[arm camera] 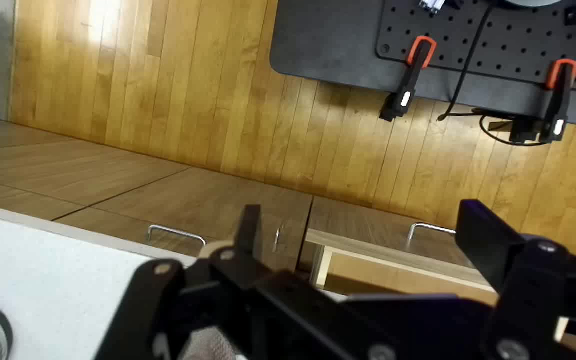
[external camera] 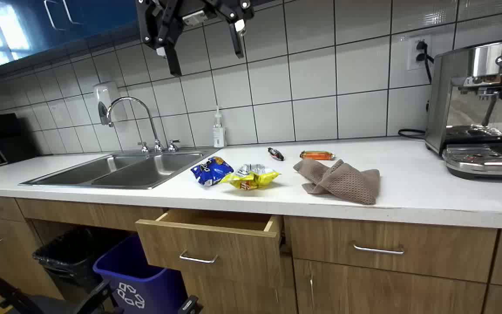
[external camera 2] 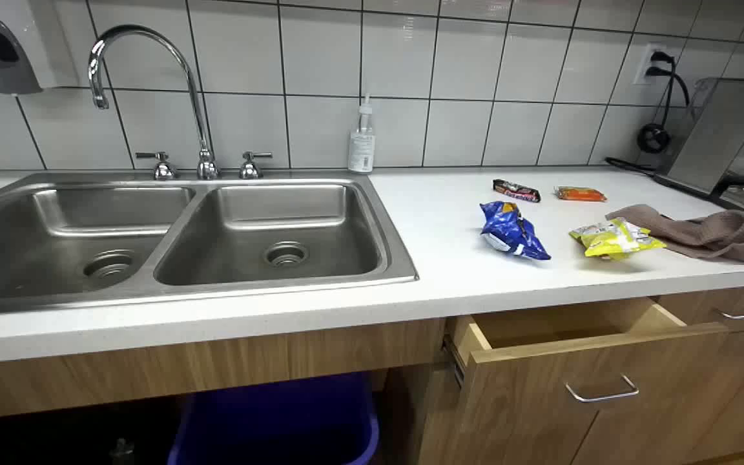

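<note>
The hand [external camera: 207,56] hangs high up, well above the bench [external camera: 408,174]. Its two fingers are spread wide, and nothing sits between them. Lower down, a blue snack bag [external camera: 211,171] and a yellow snack bag [external camera: 251,177] lie on the bench, with the blue one on the left. To their right is a brown waffle cloth [external camera: 338,179].

Below the near edge of the bench, a drawer [external camera: 216,245] sticks out, open. That could make trouble. If the hand comes down too far on the near side, it might bump the drawer. A bag pushed toward the near edge might slip off and drop in, because both bags look puffy, light and slick. A hard squeeze might pop one. A weak squeeze might let it slide out.

The yellow snack bag is close to the cloth, so a finger could snag that floppy cloth too. On the far side lie a dark candy bar [external camera 2: 515,191] and an orange packet [external camera 2: 580,194]; they look low and small, so the fingers may miss them. The soap pump bottle [external camera 2: 361,147] is tall and thin, so a brush could tip it toward the sink [external camera 2: 398,258] on the left.
</note>
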Available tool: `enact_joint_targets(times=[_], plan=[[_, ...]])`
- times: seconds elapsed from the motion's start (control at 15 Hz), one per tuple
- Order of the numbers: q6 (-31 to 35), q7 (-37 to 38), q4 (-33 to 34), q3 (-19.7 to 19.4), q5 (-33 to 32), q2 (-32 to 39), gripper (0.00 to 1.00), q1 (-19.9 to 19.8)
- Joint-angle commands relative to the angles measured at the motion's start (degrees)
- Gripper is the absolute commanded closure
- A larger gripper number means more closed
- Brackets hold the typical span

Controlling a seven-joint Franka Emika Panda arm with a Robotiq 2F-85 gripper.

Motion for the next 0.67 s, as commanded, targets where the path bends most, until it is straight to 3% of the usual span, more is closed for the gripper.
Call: enact_joint_targets(times=[0.0, 0.6], plan=[[-0.19, 0.23, 0.09, -0.37, -0.19, -0.04, 0.0, 0.52], [0.42, 1.24, -0.75, 0.03, -0.08, 0.14, 0.0, 0.7]])
